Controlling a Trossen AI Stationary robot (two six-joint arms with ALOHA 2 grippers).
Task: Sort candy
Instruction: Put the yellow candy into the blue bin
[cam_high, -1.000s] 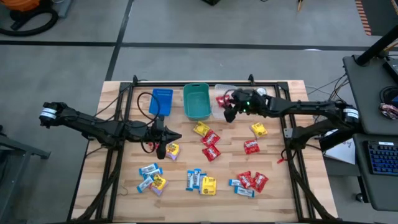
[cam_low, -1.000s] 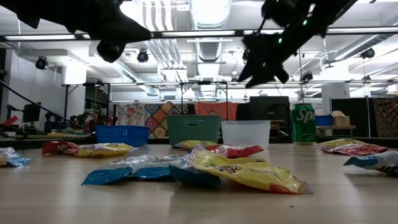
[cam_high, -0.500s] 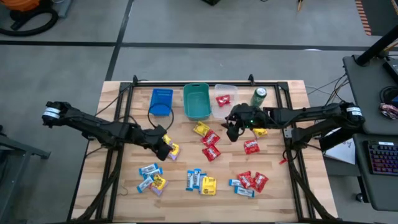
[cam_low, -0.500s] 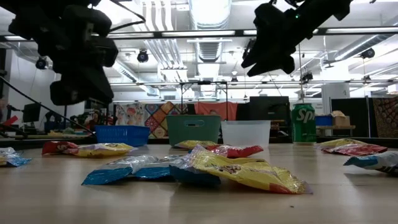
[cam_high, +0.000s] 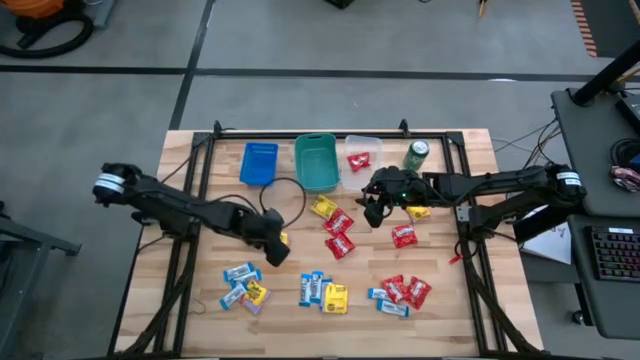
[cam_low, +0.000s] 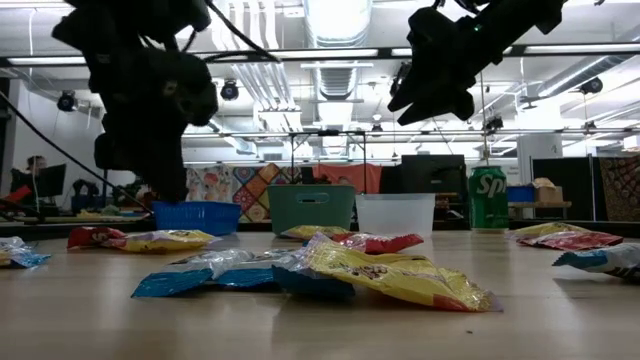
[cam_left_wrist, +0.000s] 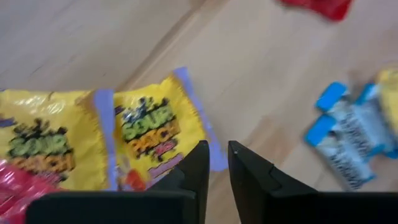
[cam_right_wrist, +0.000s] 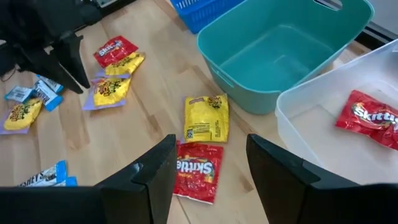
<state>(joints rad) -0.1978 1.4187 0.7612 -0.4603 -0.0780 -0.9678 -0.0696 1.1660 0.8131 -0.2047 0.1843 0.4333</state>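
The left gripper (cam_high: 276, 250) hangs low mid-table, its fingers barely parted. The right gripper (cam_high: 372, 205) hovers toward the far edge, fingers partly open.

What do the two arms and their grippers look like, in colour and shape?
Both arms are dark, slim and jointed, each with a white band with markings near its outer end. The left gripper has two flat black fingers. A thin black cable loops beside the left arm. The right gripper has broad black fingers and a small green light on its wrist.
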